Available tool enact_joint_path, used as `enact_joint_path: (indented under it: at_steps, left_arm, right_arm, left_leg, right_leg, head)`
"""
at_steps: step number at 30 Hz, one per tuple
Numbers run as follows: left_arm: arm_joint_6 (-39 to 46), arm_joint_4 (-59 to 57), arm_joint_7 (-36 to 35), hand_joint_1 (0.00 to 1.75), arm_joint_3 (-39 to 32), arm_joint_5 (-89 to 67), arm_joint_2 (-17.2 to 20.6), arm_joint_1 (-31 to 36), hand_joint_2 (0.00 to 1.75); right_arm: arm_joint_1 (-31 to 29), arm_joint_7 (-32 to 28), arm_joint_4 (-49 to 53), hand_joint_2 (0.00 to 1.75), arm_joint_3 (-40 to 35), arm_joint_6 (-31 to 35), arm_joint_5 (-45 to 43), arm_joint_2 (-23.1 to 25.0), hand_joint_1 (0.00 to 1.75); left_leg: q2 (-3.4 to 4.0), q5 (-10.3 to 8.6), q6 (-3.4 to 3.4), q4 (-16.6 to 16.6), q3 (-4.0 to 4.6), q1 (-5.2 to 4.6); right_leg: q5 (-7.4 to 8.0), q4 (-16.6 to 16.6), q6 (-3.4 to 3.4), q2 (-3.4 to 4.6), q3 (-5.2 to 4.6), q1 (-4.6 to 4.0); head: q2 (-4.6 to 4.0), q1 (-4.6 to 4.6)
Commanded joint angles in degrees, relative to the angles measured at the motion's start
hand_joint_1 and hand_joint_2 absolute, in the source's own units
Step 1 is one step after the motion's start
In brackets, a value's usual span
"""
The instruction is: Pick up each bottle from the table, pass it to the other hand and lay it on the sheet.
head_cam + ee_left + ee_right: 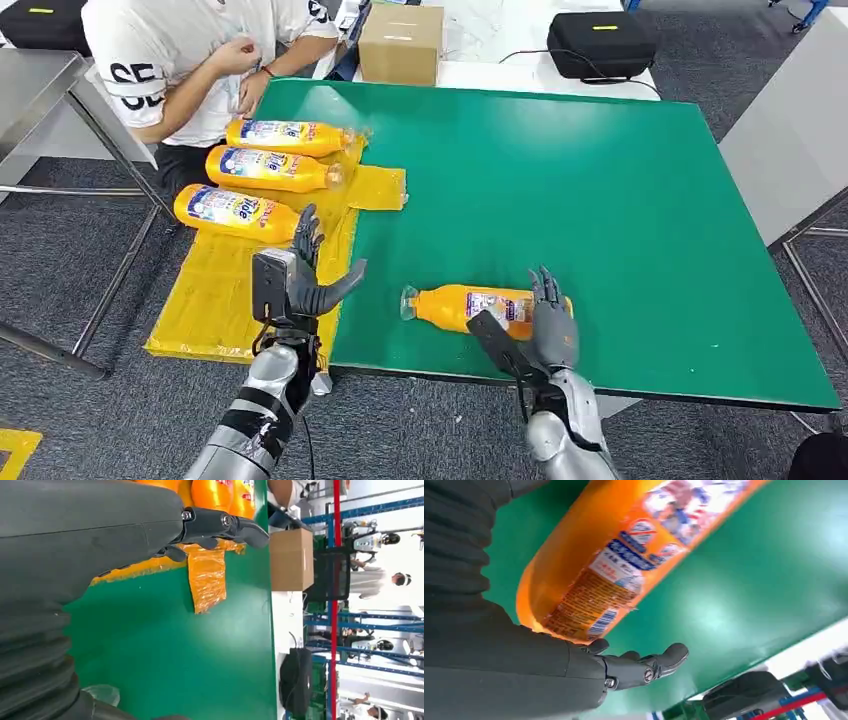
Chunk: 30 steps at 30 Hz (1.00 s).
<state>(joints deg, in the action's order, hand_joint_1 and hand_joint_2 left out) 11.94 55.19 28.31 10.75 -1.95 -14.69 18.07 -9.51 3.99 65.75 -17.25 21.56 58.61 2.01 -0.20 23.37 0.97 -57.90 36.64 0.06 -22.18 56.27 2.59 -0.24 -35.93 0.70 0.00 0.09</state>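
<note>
step: reach for the fourth bottle point(470, 305), it lies on the green table point(600, 200), near front edge | right hand point(552, 325) spread just beside its base, holds nothing | left hand point(300, 280) empty, fingers apart, at sheet point(215, 300) edge | three bottles point(265, 170) already on sheet | next: right hand must close around the bottle and lift it.

Table point(600, 200) centre frame. Sheet point(215, 290) on its 9 o'clock edge, three bottles point(265, 168) side by side on the sheet's 12 o'clock end. Fourth bottle point(455, 306) on table at 6 o'clock, right hand point(552, 325) beside it. Left hand point(300, 280) over sheet. Box point(401, 42) at 12 o'clock.
</note>
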Motion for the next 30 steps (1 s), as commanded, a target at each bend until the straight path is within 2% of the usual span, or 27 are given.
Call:
enact_joint_path:
  at_steps: [1,2,6,7,11,20,22,24,30]
  left_arm:
    - [-2.5,0.19,-1.39,0.0,-2.17,0.39,1.03,0.43,1.75]
    - [-2.98,0.0,-1.67,0.0,-2.17,0.55,1.13,0.55,1.75]
    - [-4.16,-0.97,-1.73,0.0,-3.16,0.74,0.96,1.01,1.75]
    - [-4.38,-1.26,-1.75,0.0,-3.26,0.81,0.96,1.15,1.75]
    - [-5.44,-2.44,-1.7,0.0,-3.64,1.14,1.04,1.76,1.75]
    - [-6.2,-3.2,-1.55,0.0,-4.01,1.36,1.14,2.32,1.75]
    - [-6.27,-3.67,-1.17,0.0,-4.03,0.97,1.28,2.6,1.75]
    - [-5.62,-3.65,-1.0,0.0,-3.91,0.3,1.41,2.63,1.75]
    - [-3.09,-5.52,-2.09,0.0,-1.53,-2.87,1.66,4.41,1.75]
  right_arm:
    - [-7.55,3.79,-13.88,1.75,-3.48,-9.52,6.09,-3.88,1.73]
    - [-8.58,3.18,-15.42,1.75,-3.84,-12.04,5.24,-3.82,1.75]
    - [-12.37,2.63,-20.46,1.75,-6.89,-15.28,5.04,-3.55,1.75]
    - [-12.93,2.32,-21.39,1.75,-7.12,-16.2,4.43,-3.42,1.75]
    - [-15.07,1.12,-25.05,1.75,-9.09,-19.15,3.0,-3.68,1.75]
    - [-16.55,-0.4,-26.46,1.75,-10.06,-19.74,0.5,-3.51,1.75]
    - [-17.09,-1.58,-26.17,1.75,-9.74,-18.67,-3.14,-2.96,1.75]
    - [-16.48,-2.49,-23.41,1.75,-8.47,-14.54,-5.59,-1.8,1.75]
    - [-10.81,-8.33,-7.13,1.75,-5.2,-3.38,-15.31,4.85,1.75]
  left_leg:
    - [0.2,0.15,-0.05,0.07,-0.47,0.02]
    - [0.17,0.11,-0.04,0.06,-0.34,0.03]
    - [0.12,0.05,-0.04,0.05,-0.27,0.03]
    - [0.18,0.14,-0.08,0.06,-0.55,0.06]
    - [0.11,0.06,-0.06,0.07,-0.57,0.06]
    - [0.27,0.15,-0.09,0.14,-1.24,0.08]
    - [0.28,0.17,-0.1,0.13,-1.29,0.09]
    - [0.34,0.17,-0.09,0.09,-1.29,0.09]
    - [0.5,0.23,-0.13,0.04,-1.24,0.08]
  right_leg:
    - [-0.08,-0.09,-0.09,0.19,0.42,-0.03]
    - [-0.04,-0.09,-0.07,0.16,0.31,-0.04]
    - [0.0,-0.08,-0.05,0.11,0.26,-0.04]
    - [-0.07,-0.09,-0.1,0.18,0.5,-0.06]
    - [-0.01,-0.13,-0.08,0.1,0.52,-0.07]
    - [0.06,-0.22,-0.2,0.21,1.03,-0.11]
    - [0.08,-0.21,-0.25,0.22,1.06,-0.13]
    - [0.1,-0.17,-0.27,0.26,1.06,-0.12]
    - [0.06,-0.05,-0.32,0.4,0.96,-0.12]
  head:
    - [0.0,0.0]
    - [0.0,0.0]
    - [0.0,0.0]
    - [0.0,0.02]
    - [0.0,0.0]
    - [0.0,0.02]
    - [0.0,0.02]
    - [0.0,0.02]
    - [0.0,0.04]
